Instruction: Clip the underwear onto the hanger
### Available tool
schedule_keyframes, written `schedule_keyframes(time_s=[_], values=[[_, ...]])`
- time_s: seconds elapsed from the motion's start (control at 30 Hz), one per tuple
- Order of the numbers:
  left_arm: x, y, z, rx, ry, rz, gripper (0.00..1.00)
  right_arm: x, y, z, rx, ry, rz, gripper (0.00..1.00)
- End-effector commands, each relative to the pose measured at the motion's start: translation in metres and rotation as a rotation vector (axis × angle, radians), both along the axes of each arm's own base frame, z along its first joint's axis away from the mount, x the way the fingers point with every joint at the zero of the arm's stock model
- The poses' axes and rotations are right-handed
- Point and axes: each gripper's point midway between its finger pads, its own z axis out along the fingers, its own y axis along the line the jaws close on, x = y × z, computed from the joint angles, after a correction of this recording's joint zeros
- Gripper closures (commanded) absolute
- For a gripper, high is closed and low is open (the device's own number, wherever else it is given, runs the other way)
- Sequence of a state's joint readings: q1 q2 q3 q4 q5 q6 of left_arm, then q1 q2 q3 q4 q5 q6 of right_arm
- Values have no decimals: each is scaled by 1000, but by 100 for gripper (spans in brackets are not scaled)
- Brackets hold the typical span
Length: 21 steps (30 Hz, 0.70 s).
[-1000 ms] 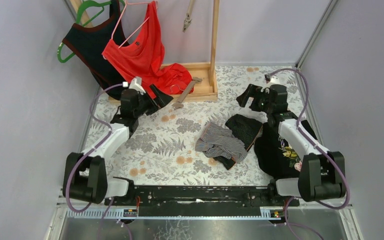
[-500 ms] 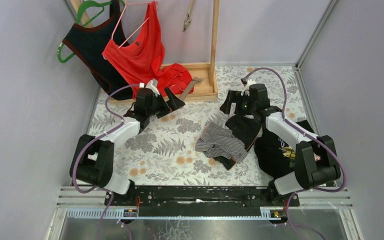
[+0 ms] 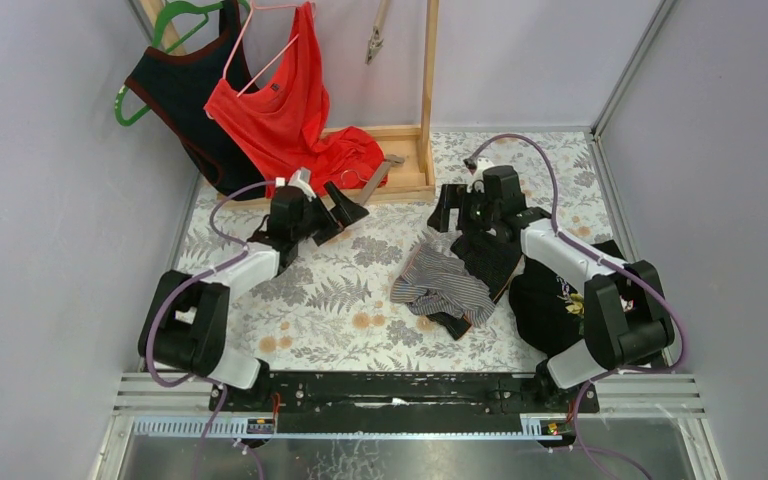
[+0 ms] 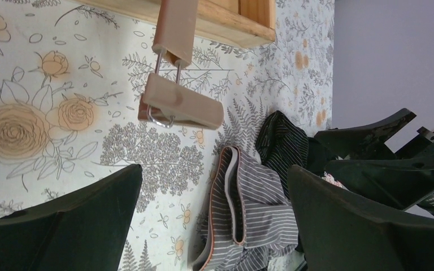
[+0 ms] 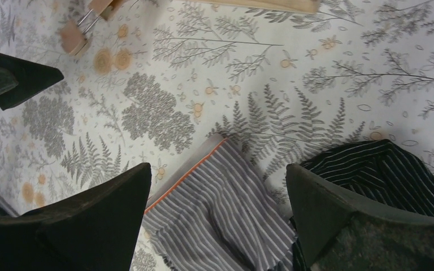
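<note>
Both arms have swung inward since the earlier frame. Left fingers [image 4: 62, 226] spread, empty, near the wooden hanger clip [image 4: 182, 106]; right fingers [image 5: 361, 226] spread above grey striped underwear [image 3: 445, 285], crumpled on the floral tabletop [image 3: 320, 295].

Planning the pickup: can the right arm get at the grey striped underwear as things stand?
Probably yes: the right end effector hangs open just above the striped underwear, nothing covering its orange-trimmed edge.

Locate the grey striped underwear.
In the top view, the grey striped underwear lies right of centre, touching the black striped garment, below the right gripper.
</note>
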<state>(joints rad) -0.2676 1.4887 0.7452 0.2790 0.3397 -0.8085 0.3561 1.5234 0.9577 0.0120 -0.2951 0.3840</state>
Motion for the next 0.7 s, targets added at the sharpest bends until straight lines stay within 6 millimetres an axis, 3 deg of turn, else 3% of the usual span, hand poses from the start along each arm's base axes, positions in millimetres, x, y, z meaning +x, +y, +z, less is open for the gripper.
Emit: schedule_keyframes(time_s=[0.0,0.17,0.27,0.37,0.67], values=[[-2,3,36,-52,-116,28,0,-13,26,28,-32,-28,133,7],[-13,11,49,-38,-151,50,0,-46,53,19,-95,12,222,17],[-20,14,51,-27,-157,51,0,-64,66,4,-134,45,263,20],[-25,16,52,-24,-163,53,0,-78,72,-11,-202,75,287,27],[-28,17,46,-10,-151,55,0,-106,76,-44,-375,98,306,33]])
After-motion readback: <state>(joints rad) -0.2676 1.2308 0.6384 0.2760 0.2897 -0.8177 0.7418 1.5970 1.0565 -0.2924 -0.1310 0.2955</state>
